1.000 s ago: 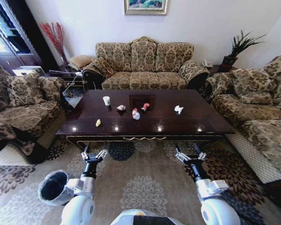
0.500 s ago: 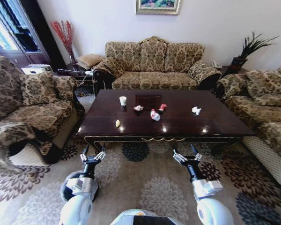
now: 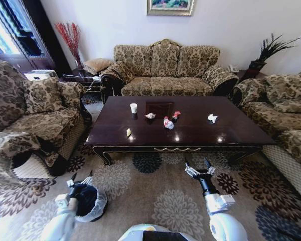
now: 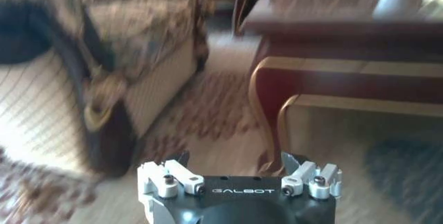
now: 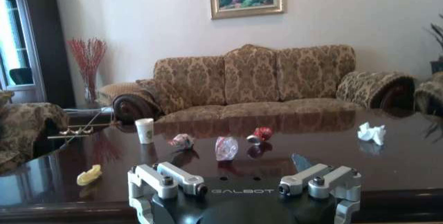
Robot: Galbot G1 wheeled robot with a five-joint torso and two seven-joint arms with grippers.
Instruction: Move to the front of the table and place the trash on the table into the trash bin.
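Trash is lying mid-table (image 3: pixel 190 135): cup (image 3: pixel 133 108), tissue (image 3: pixel 211 118), yellow scrap (image 3: pixel 129 132) | right wrist view is showing crumpled wrappers (image 5: pixel 226 148) behind the spread right gripper (image 5: pixel 244 181) | left gripper (image 3: pixel 79 179), spread, is hovering over trash bin (image 3: pixel 90 203) left of the table's front edge | open patterned carpet (image 3: pixel 160 191) is lying before the table, sofas around.

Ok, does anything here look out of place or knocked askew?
Only the litter on the table: an upright cup, a yellow scrap, wrappers near the middle and a crumpled tissue. The bin stands upright on the rug, under the left pincer. The right pincer is open and holds nothing.
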